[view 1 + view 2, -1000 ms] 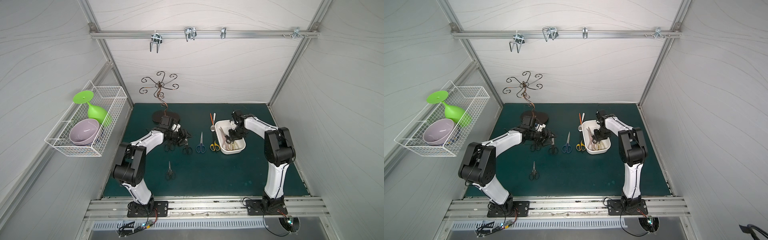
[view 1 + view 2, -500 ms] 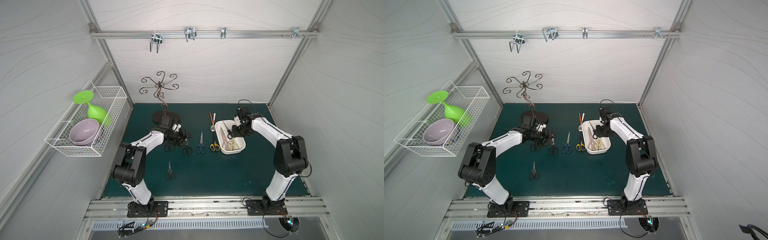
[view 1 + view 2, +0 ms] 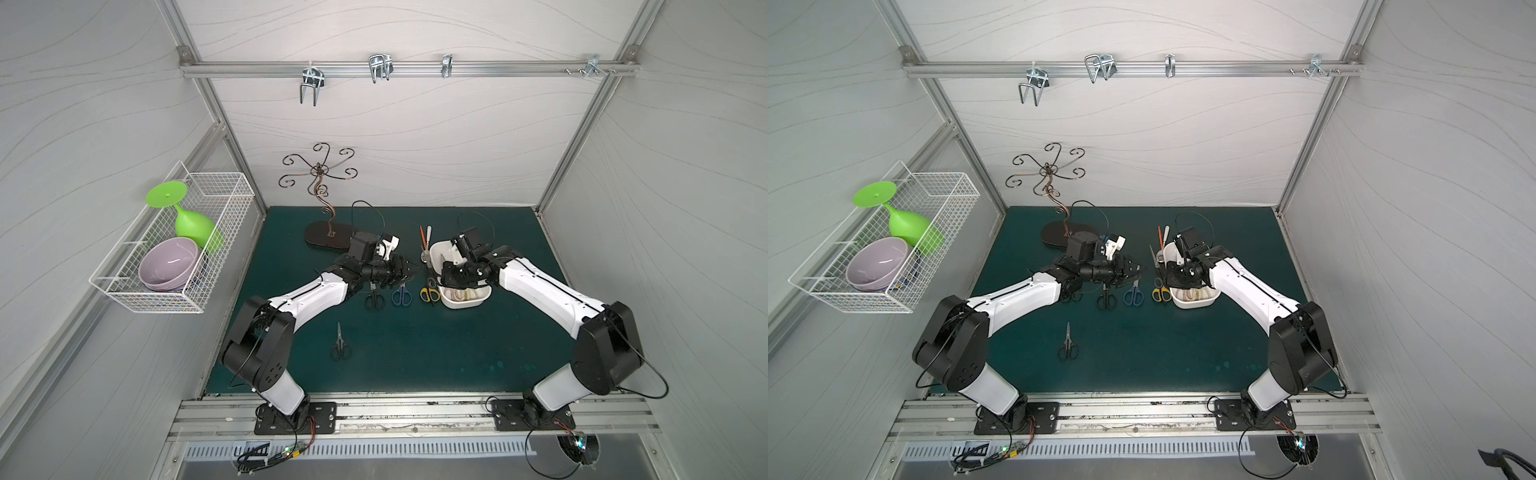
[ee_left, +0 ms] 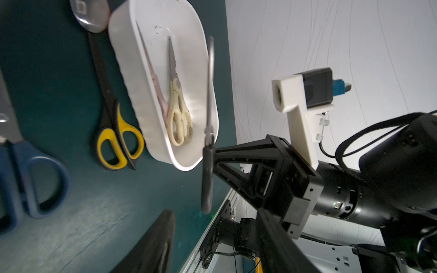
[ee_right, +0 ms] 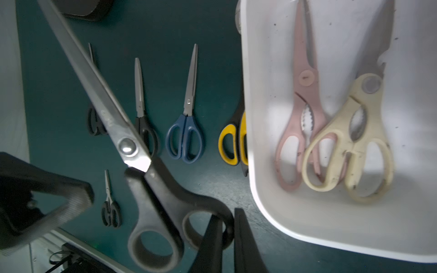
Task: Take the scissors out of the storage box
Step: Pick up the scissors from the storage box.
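Black-handled scissors (image 5: 132, 146): out of the storage box (image 5: 260, 189), in the air over the mat (image 3: 415, 353), just beside the box's long side. Blades closed, pointing toward the back wall. Right gripper (image 5: 227, 217) is clamped tight on one handle loop; the rest of the pair hangs free. The left wrist view shows the same pair edge-on (image 4: 208, 141), in front of the box rim.

Inside the box: pink shears (image 5: 305, 99) and cream shears (image 5: 350, 132), lying side by side, cream handles overlapping the pink.

On the mat beside the box, in a row, handles toward the robot:
- yellow-and-black scissors (image 5: 228, 144), close against the box wall; contact cannot be told
- blue-handled scissors (image 5: 186, 132)
- black pair (image 5: 142, 113)
- second black pair (image 5: 94, 125), partly hidden behind the held blade

Small black pair (image 3: 340, 347) lies alone, nearer the robot.

Left gripper (image 3: 408, 272): above the blades of the row, tips facing the right gripper, jaws partly apart, nothing between them.

Spoon (image 3: 429, 230) and orange stick (image 3: 422, 237) lie at the box's far end.

Scrollwork stand (image 3: 320, 187) at the back. Wire basket (image 3: 216, 199) on the side wall, holding a green goblet (image 3: 191, 226) and a lilac bowl (image 3: 168, 264).
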`<action>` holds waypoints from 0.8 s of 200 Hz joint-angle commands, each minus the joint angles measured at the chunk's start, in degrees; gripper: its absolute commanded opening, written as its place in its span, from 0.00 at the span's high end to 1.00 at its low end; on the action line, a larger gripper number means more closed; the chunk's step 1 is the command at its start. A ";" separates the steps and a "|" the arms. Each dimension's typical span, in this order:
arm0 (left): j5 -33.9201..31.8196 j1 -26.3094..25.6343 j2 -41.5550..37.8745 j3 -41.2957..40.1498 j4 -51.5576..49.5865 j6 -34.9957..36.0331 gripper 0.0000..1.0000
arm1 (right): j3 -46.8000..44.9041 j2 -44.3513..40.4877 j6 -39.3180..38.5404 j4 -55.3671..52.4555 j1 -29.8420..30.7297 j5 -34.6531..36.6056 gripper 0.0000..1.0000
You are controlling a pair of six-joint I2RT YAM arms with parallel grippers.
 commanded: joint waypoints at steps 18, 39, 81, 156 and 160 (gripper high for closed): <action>-3.66 -2.25 -1.71 -1.13 4.91 0.03 0.42 | 0.31 -1.46 5.46 4.39 0.54 -4.09 0.95; -3.97 -2.55 -1.40 -1.22 4.83 -0.11 0.44 | 0.70 -1.41 6.26 5.13 0.63 -5.54 0.95; -4.37 -3.42 -0.47 -0.26 4.68 -0.26 0.51 | 0.01 -1.63 7.92 6.91 0.63 -7.16 0.95; -4.56 -3.45 0.66 0.10 4.93 -0.68 0.81 | -0.17 -2.29 8.03 7.16 0.63 -7.03 0.95; -4.53 -3.44 0.75 0.18 4.93 -0.66 0.82 | -0.17 -2.23 7.92 7.18 0.62 -7.04 0.95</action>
